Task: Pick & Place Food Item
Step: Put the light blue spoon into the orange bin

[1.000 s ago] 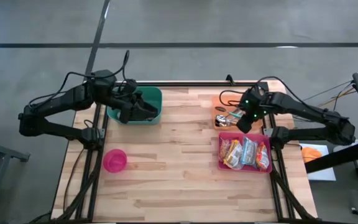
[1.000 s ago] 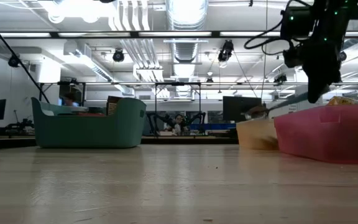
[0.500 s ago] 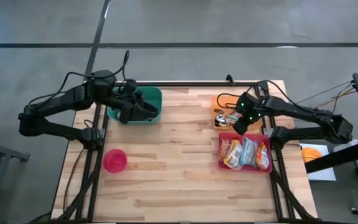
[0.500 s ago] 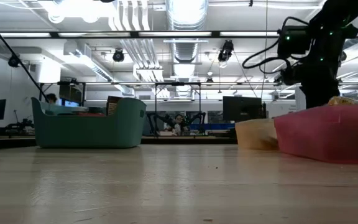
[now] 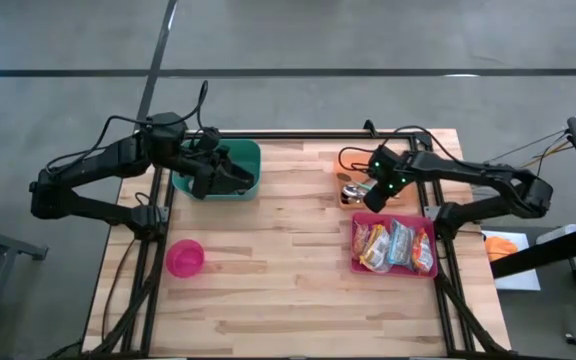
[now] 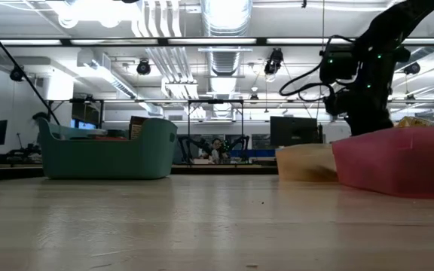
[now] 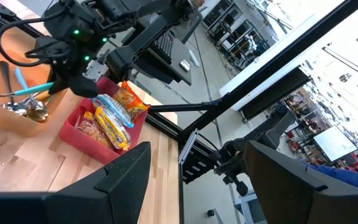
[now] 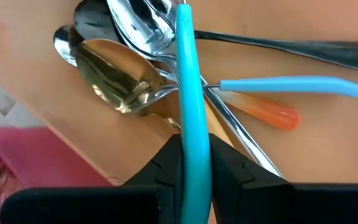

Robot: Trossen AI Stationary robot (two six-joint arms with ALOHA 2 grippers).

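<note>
The food items, wrapped snack packets, lie untouched in the pink tray at the right of the desk. Just beyond it, in the orange cutlery tray, the right tool has its fingers pinched together on a blue-handled utensil being lowered among spoons. That is cutlery, not food, so the tool is carrying the wrong thing; the crossed handles could also push a spoon aside or tip the light tray. The left tool sits with its fingers apart over the green bin at the far left, and a pink bowl stands nearer.
</note>
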